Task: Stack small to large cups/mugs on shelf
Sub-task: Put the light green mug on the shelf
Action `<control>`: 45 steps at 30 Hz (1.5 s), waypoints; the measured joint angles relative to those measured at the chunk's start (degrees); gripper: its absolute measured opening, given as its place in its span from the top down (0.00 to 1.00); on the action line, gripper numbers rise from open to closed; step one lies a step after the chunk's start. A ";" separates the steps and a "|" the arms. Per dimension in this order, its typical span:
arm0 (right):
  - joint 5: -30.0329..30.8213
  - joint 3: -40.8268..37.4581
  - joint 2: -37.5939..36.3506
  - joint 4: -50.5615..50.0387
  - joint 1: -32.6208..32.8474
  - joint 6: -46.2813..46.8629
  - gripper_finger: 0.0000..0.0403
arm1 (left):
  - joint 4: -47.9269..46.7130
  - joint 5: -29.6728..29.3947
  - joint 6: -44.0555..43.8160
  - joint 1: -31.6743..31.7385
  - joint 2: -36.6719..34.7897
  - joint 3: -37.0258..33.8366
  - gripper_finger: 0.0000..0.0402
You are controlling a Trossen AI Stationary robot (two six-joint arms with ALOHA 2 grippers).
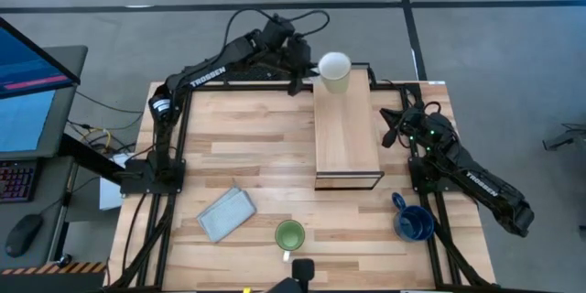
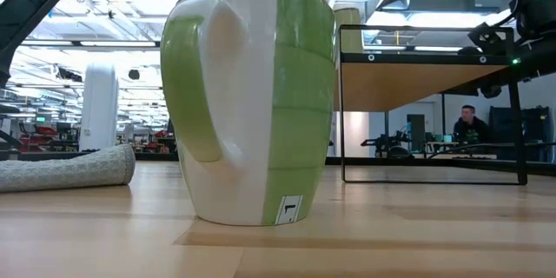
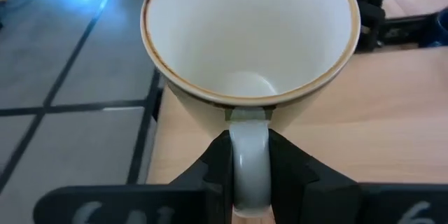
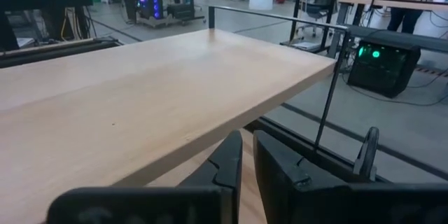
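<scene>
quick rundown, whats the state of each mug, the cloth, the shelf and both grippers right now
white mug: upright at the shelf's far end, held by its handle
green mug: upright on the table, untouched
blue mug: upright on the table, untouched
cloth: folded flat on the table
shelf: bare but for the white mug
left gripper: shut on the white mug's handle
right gripper: nearly shut, empty, beside the shelf

Dark jointed arms (image 1: 215,66) with white TROSSEN lettering.
</scene>
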 joint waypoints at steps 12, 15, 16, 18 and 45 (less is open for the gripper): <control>0.02 0.00 0.10 -0.02 0.07 0.02 0.85 | 0.52 -0.15 -1.57 -0.20 4.69 0.04 0.89; 0.02 0.00 0.09 0.00 0.07 0.04 0.85 | 1.40 -0.24 -1.96 -0.16 5.04 0.01 0.89; 0.01 0.00 0.08 -0.01 0.07 0.02 0.85 | 1.40 -0.45 -1.97 -0.07 5.04 0.01 0.89; 0.02 0.00 0.07 0.00 0.07 0.02 0.85 | 1.42 -1.02 -1.96 -0.09 5.00 0.01 0.89; 0.02 0.00 0.10 -0.02 0.07 0.02 0.85 | 0.04 -2.98 -1.12 -0.33 4.91 0.01 0.86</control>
